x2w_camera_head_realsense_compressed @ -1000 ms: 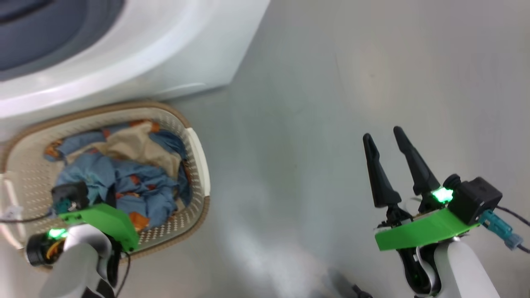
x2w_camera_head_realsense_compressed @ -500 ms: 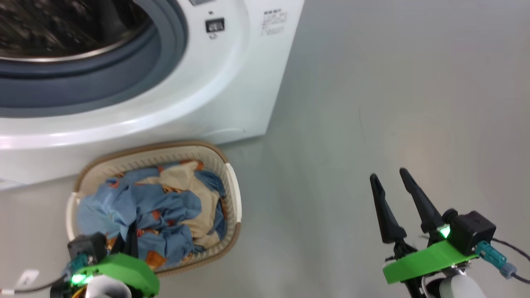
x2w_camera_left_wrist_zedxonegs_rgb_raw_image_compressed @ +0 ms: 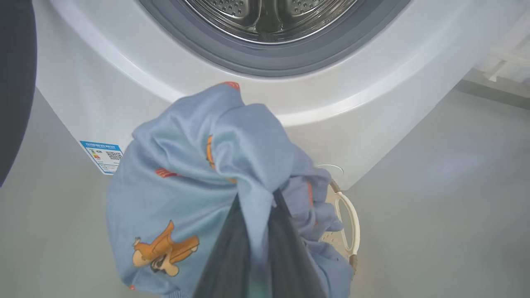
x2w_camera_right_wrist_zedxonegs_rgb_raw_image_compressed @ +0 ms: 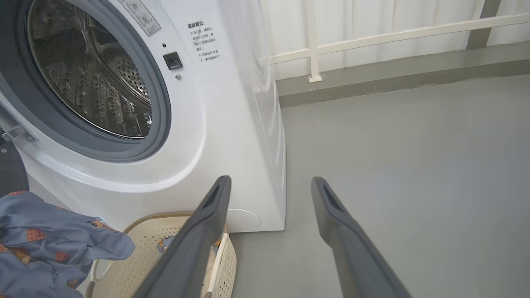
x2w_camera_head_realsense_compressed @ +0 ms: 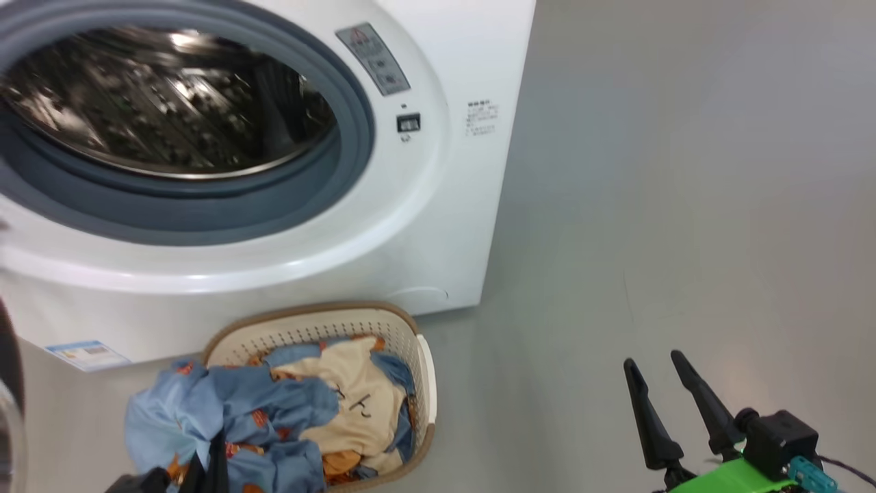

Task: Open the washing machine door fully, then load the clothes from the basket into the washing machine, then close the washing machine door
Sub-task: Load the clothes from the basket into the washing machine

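The white washing machine (x2w_camera_head_realsense_compressed: 424, 226) stands with its steel drum (x2w_camera_head_realsense_compressed: 164, 109) uncovered. The dark washing machine door (x2w_camera_left_wrist_zedxonegs_rgb_raw_image_compressed: 16, 82) hangs swung out at the left. On the floor in front sits the cream basket (x2w_camera_head_realsense_compressed: 421, 370). My left gripper (x2w_camera_left_wrist_zedxonegs_rgb_raw_image_compressed: 254, 194) is shut on a bunch of the clothes (x2w_camera_left_wrist_zedxonegs_rgb_raw_image_compressed: 198, 165), light blue fabric with orange bears, raised above the basket and below the drum's mouth. A cream garment (x2w_camera_head_realsense_compressed: 349, 404) with black letters lies in the basket. My right gripper (x2w_camera_head_realsense_compressed: 652, 359) hovers open over the floor right of the basket, and its fingers (x2w_camera_right_wrist_zedxonegs_rgb_raw_image_compressed: 207, 215) are spread apart with nothing between them.
Grey floor (x2w_camera_head_realsense_compressed: 684, 205) stretches to the right of the machine. A white railing on a low kerb (x2w_camera_right_wrist_zedxonegs_rgb_raw_image_compressed: 372, 39) runs behind it. A blue label (x2w_camera_left_wrist_zedxonegs_rgb_raw_image_compressed: 101, 155) sits low on the machine's front.
The head camera has tilted up, bringing the drum into view. My left gripper has risen out of the basket with the blue fabric. The right gripper stays open.
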{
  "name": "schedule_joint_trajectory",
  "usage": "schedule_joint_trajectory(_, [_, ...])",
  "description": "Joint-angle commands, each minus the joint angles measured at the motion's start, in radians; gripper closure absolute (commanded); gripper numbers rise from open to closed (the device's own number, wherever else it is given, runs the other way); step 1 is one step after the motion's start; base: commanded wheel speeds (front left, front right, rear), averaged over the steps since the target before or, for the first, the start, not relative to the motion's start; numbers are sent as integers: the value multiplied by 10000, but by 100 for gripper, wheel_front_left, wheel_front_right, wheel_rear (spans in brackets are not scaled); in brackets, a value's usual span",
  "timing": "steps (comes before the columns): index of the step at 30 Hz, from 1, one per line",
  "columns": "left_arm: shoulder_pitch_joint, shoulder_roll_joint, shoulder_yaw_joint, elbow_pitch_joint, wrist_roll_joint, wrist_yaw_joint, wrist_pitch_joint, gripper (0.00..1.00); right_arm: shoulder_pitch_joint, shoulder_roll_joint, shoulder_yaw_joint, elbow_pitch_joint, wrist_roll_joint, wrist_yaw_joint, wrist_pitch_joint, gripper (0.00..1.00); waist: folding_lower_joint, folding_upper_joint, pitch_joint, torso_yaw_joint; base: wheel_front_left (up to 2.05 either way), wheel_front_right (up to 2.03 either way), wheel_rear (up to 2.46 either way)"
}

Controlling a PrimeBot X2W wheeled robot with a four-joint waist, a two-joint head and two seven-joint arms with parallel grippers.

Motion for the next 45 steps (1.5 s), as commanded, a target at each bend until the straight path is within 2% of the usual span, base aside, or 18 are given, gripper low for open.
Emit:
schedule_joint_trajectory(1, [209, 65, 247, -573, -113, 32, -135, 100, 148, -155, 173, -191, -138, 16, -117, 0, 0, 0, -780, 354, 0, 0, 0])
schedule_joint_trajectory(16, [1780, 61, -165, -2831, -303, 604, -135, 100, 1142, -304, 44, 37, -168, 16, -117, 0, 0, 0, -1949, 590, 0, 0, 0])
schedule_joint_trajectory(21, [1970, 61, -186, -3327, -187, 618, -135, 100, 1242, -299, 14, 37, -179, 16, -117, 0, 0, 0, -2104, 681, 0, 0, 0])
schedule_joint_trajectory(45, [2214, 61, -1, -3869, 23, 623, -135, 100, 1307, -321, 77, 28, -169, 16, -117, 0, 0, 0, -2257, 530, 0, 0, 0])
